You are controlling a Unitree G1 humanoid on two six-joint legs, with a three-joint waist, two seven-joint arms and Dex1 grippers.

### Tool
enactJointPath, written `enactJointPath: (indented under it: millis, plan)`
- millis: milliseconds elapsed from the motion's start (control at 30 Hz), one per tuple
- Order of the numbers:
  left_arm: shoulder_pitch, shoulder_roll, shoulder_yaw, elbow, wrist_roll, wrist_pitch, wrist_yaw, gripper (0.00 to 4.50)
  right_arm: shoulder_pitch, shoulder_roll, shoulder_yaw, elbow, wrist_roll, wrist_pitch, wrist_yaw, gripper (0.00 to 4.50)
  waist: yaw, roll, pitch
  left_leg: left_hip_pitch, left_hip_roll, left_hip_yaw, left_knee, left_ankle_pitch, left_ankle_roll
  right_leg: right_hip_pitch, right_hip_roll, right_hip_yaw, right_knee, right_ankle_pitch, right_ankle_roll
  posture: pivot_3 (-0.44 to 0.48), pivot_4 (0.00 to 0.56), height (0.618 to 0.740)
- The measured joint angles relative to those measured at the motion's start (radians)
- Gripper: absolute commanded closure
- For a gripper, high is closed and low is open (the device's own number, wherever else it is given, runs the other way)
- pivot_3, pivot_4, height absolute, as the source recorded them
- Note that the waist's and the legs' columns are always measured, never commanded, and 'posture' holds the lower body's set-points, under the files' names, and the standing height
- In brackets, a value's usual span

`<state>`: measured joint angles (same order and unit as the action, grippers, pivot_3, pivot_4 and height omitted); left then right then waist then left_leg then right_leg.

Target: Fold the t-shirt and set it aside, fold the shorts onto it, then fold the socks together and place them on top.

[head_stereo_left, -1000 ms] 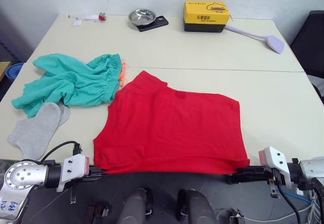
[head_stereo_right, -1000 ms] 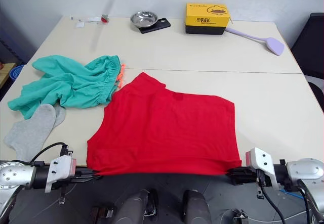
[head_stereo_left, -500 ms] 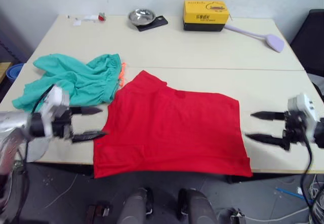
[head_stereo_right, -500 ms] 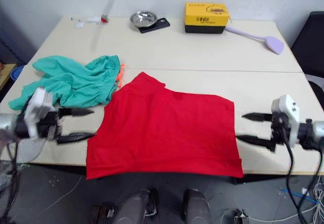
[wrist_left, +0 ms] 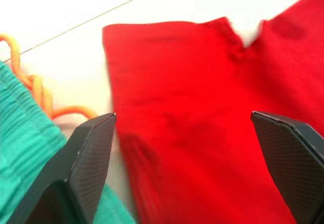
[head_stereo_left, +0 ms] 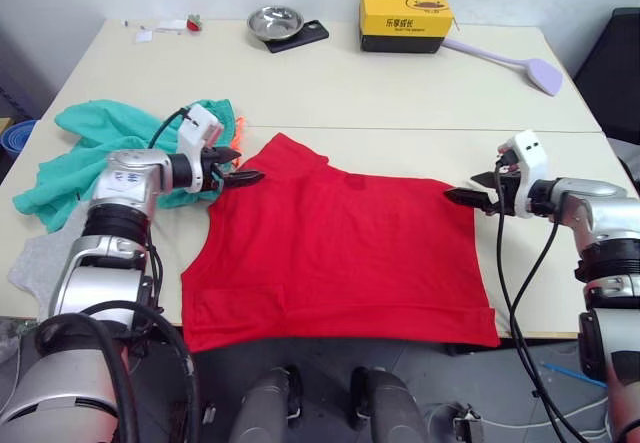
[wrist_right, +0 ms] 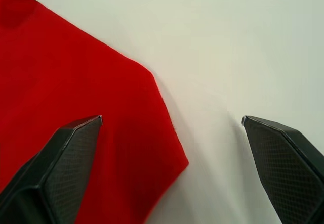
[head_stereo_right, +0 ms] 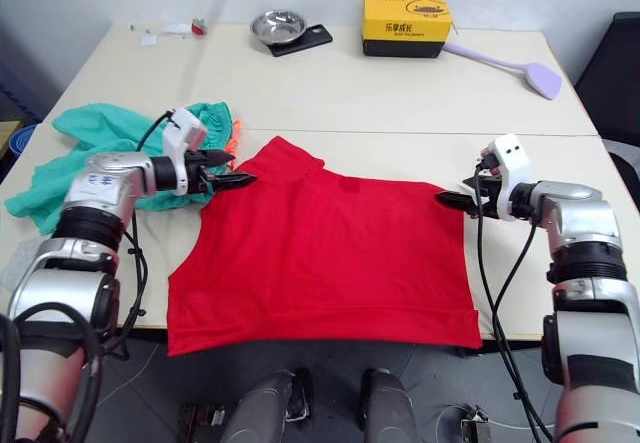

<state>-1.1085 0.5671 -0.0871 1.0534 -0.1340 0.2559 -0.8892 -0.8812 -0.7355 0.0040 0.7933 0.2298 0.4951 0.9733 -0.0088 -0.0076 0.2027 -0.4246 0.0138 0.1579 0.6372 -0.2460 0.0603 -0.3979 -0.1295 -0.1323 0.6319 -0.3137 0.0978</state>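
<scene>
Here one t-shirt [head_stereo_left: 340, 253] lies flat on the tabletop [head_stereo_left: 400, 93], long axis left to right, beside one shorts [head_stereo_left: 90, 153]. Left gripper [head_stereo_left: 240, 168] and right gripper [head_stereo_left: 470, 191] hover at its far corners, jaws apart.

near side: shirt [head_stereo_left: 335, 248] lay flat, overhanging table [head_stereo_left: 400, 98] edge | left: shorts [head_stereo_left: 90, 153] bunched just beside shirt, sock [head_stereo_left: 35, 263] by them | mid-table: bare | far edge: bowl [head_stereo_left: 274, 21], yellow box [head_stereo_left: 405, 18], spatula [head_stereo_left: 510, 61]
</scene>
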Motion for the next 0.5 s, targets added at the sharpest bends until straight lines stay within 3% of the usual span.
enactJointPath:
  millis: [200,333,433,500]
  plan:
    - [-0.057,-0.042,-0.005,0.166,0.096,-0.074,0.11,0.04,-0.04,0.031,0.014,0.075,-0.038,-0.03,0.02,0.0,-0.017,-0.001,0.001,0.0,-0.001,-0.001,0.005,0.0,0.001,0.0,-0.004,0.001,0.005,0.001,0.001,0.0,0.15,0.74]
    - [-0.068,-0.054,-0.005,0.186,0.126,-0.079,0.112,0.04,-0.041,0.033,0.014,0.078,-0.044,-0.032,0.037,0.0,-0.021,-0.001,0.0,0.0,0.0,-0.001,0.006,0.0,0.001,0.0,-0.004,0.001,0.007,0.001,0.001,0.0,0.15,0.74]
    - [-0.08,-0.059,-0.001,0.203,0.142,-0.077,0.11,0.94,-0.041,0.033,0.014,0.078,-0.045,-0.032,0.048,0.64,-0.021,-0.001,0.0,0.0,0.0,-0.001,0.007,0.0,0.001,0.0,-0.004,0.001,0.007,0.001,0.001,0.0,0.15,0.74]
    - [-0.083,-0.062,0.014,0.21,0.142,-0.069,0.108,1.58,-0.038,0.033,0.014,0.078,-0.045,-0.035,0.052,1.33,-0.02,-0.001,0.0,0.0,0.0,-0.001,0.008,0.0,0.001,0.0,-0.005,0.001,0.008,0.001,0.001,0.0,0.15,0.74]
